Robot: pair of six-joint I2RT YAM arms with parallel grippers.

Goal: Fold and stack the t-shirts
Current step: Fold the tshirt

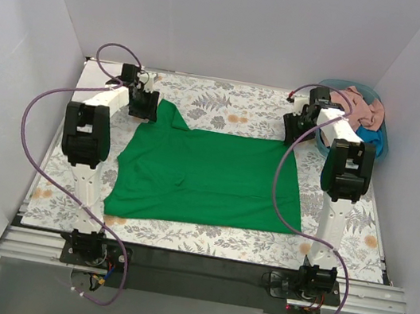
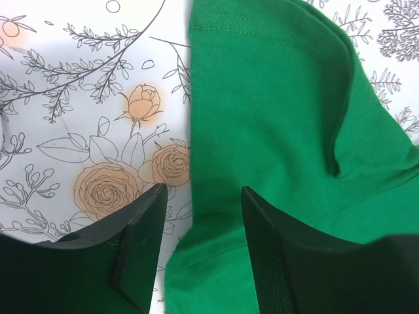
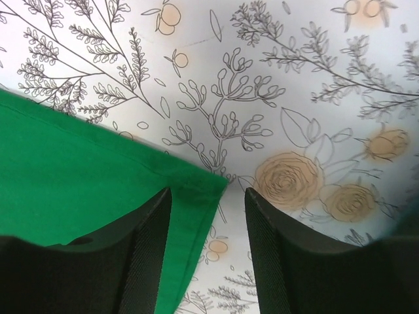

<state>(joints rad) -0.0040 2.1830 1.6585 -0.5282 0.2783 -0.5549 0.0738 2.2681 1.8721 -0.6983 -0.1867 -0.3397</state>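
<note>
Slippage looks possible: left gripper (image 2: 200,196) at ten o'clock and right gripper (image 3: 206,196) at two o'clock of the green t-shirt (image 1: 214,178) gape empty, barely straddling its thin edges.

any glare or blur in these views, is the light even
Top external: soft even light, no glare, green t-shirt sharp. Left wrist: floral table covering crisp, left gripper dark, little detail. Right wrist: likewise sharp, right gripper dark.

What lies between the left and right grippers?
Top view: the green t-shirt's sleeve by the left gripper, then floral covering to the right gripper.
</note>
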